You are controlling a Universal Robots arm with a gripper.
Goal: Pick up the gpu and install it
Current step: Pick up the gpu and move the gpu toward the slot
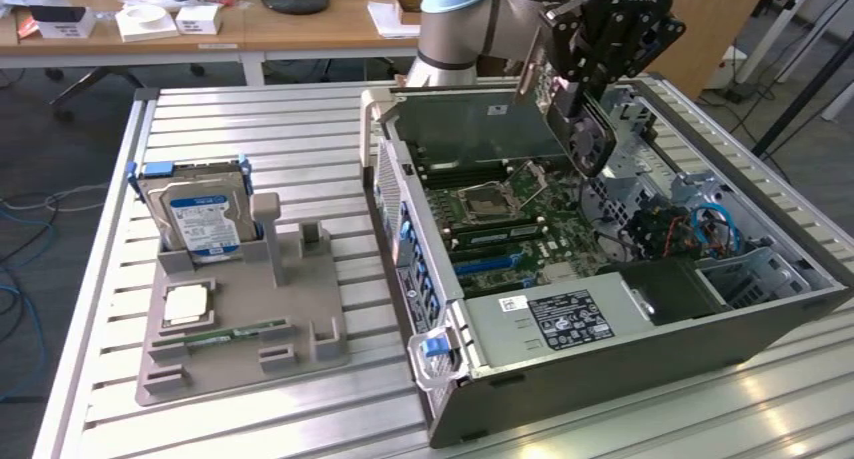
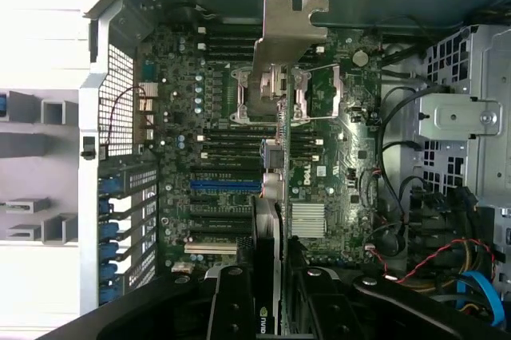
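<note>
The gpu [image 1: 587, 137], a thin dark card with a round fan, hangs on edge above the open computer case [image 1: 627, 344]. My gripper [image 1: 577, 97] is shut on the card's upper edge. A pale metal bracket [image 1: 530, 77] runs along the card's end toward the exterior view's left. In the wrist view the gpu [image 2: 278, 196] appears edge-on between my black fingers [image 2: 231, 308], with its bracket [image 2: 289, 33] at the far end. It hovers over the motherboard [image 2: 207, 108], near the blue slot [image 2: 226, 184]. I cannot tell whether the card touches the board.
On the exterior view's left, a grey fixture [image 1: 300, 344] holds a silver hard drive [image 1: 200, 217], a square processor chip [image 1: 187, 304] and a green memory stick [image 1: 238, 333]. Cables [image 1: 694, 229] and drive cages [image 2: 459, 116] crowd the case's other side. The slatted metal table [image 1: 267, 129] carries everything.
</note>
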